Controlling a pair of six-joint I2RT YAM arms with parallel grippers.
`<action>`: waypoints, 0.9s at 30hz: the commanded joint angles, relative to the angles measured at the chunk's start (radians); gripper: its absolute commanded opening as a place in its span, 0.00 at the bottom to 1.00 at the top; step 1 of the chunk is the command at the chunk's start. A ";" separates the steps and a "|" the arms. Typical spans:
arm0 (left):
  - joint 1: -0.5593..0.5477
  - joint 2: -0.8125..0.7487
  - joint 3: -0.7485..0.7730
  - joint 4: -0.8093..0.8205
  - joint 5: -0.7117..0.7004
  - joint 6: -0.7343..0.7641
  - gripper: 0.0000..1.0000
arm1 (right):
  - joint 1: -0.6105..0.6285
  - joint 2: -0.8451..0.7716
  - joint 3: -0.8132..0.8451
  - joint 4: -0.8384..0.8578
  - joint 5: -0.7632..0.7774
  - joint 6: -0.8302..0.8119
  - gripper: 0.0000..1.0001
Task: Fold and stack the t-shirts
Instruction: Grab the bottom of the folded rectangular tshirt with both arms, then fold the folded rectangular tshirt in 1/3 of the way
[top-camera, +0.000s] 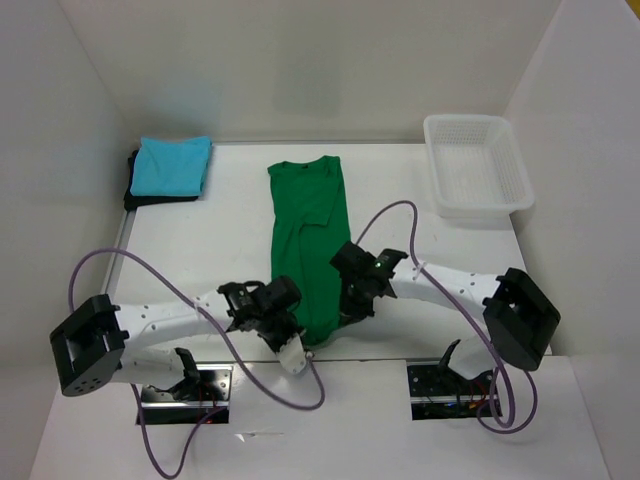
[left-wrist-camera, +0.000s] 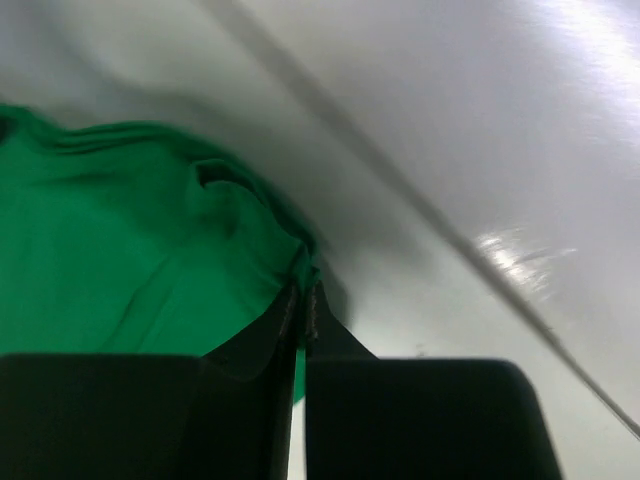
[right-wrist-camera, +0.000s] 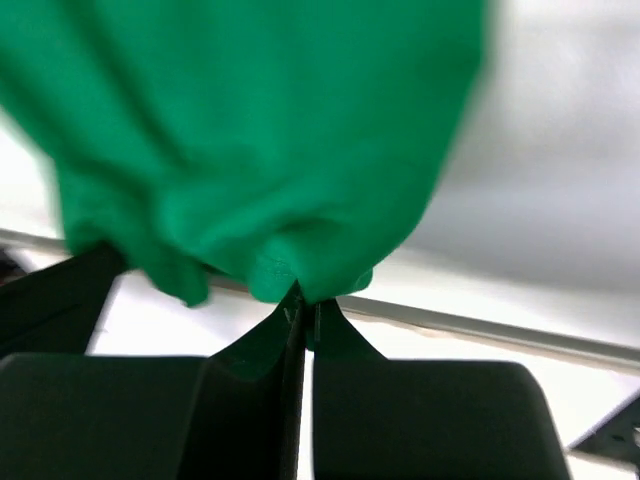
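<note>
Jaws of our left gripper (left-wrist-camera: 303, 300) are pinched shut on the near hem of the green shirt (top-camera: 308, 230), and our right gripper (right-wrist-camera: 303, 305) clamps the same hem just beside it. We see the shirt as a narrow, lengthwise-folded strip running from both grippers toward 12 o'clock. At 10 o'clock, the folded turquoise shirt (top-camera: 172, 165) tops the black shirt (top-camera: 133, 190).

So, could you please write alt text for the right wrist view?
The right claw is shut on a bunched edge of the green t-shirt, whose slightly blurred cloth fills the upper part of the frame.
</note>
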 joint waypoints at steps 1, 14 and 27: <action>0.132 -0.030 0.104 -0.047 0.077 -0.116 0.00 | -0.045 0.039 0.134 -0.069 0.051 -0.089 0.00; 0.534 0.099 0.321 0.098 0.205 -0.340 0.00 | -0.312 0.258 0.470 -0.053 0.042 -0.373 0.00; 0.627 0.312 0.406 0.319 0.125 -0.415 0.00 | -0.425 0.543 0.773 -0.056 -0.043 -0.519 0.00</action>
